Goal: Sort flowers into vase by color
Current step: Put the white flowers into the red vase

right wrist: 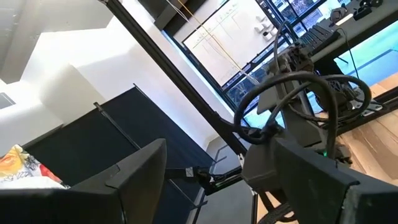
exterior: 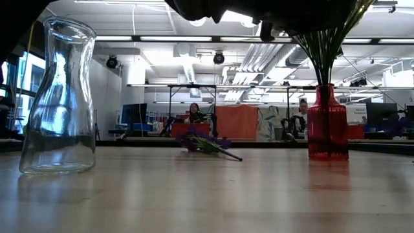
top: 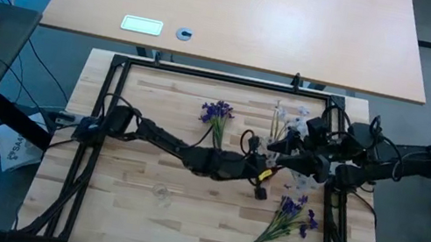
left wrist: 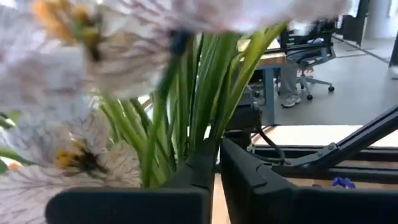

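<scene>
White-blossomed flowers (top: 287, 120) stand with their green stems (exterior: 323, 52) in a red vase (exterior: 326, 133) near the table's far right. Their blossoms (left wrist: 74, 68) fill the left wrist view. One purple sprig (top: 217, 112) lies on the table farther left, and another (top: 292, 216) lies nearer the front. A clear glass vase (exterior: 58, 97) stands upright and empty. My left gripper (left wrist: 217, 174) is at the white flowers' stems (left wrist: 186, 106). My right gripper (right wrist: 217, 180) is open above the red vase, facing the left arm and holding nothing. My left gripper is at the white flowers' stems (left wrist: 158, 155), just below the blossoms. I cannot tell whether either finger touches them, or whether the gripper holds them.
A black metal frame (top: 206, 75) borders the wooden table. The two arms meet over the red vase, crowding the table's right middle. A second table (top: 242, 19) stands beyond the far edge. People sit in the room behind (exterior: 194, 113).
</scene>
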Motion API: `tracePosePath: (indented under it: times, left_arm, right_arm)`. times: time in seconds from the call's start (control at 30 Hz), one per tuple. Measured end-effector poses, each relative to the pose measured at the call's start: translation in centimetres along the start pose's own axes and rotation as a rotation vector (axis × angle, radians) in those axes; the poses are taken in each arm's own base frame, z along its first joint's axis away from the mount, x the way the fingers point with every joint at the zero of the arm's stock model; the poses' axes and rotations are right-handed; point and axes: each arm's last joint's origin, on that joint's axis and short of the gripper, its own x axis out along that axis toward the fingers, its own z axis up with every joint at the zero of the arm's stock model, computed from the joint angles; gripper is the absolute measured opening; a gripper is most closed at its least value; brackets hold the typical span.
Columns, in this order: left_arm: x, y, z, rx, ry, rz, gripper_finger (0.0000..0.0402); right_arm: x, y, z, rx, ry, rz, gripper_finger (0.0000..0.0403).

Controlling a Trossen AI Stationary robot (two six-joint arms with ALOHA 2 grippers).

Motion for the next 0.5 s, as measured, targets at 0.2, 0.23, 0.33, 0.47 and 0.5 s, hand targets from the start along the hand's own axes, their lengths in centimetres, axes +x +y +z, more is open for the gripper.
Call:
tracePosePath:
  times: [0.2,0.23,0.33,0.47,0.5]
  left_arm:
    - [0.2,0.4,-0.2,-0.013,0.013,0.015,0.0002]
    - [0.2,0.4,-0.2,-0.016,0.016,0.016,0.0002]
    - [0.2,0.5,-0.4,-0.035,0.040,0.029,0.0001]
    - [0.2,0.6,-0.9,-0.027,0.080,0.030,0.0000]
    - [0.2,0.6,-0.9,-0.025,0.085,0.030,0.0000]
  right_arm:
    - [0.0,0.1,0.1,0.000,-0.007,0.006,0.0287]
    - [0.0,0.2,0.2,0.000,-0.018,0.017,0.0287]
    - [0.0,0.6,0.6,-0.002,-0.056,0.073,0.0287]
    - [-0.1,1.2,1.2,-0.024,-0.119,0.133,0.0287]
    - [-0.2,1.3,1.3,-0.026,-0.131,0.143,0.0287]
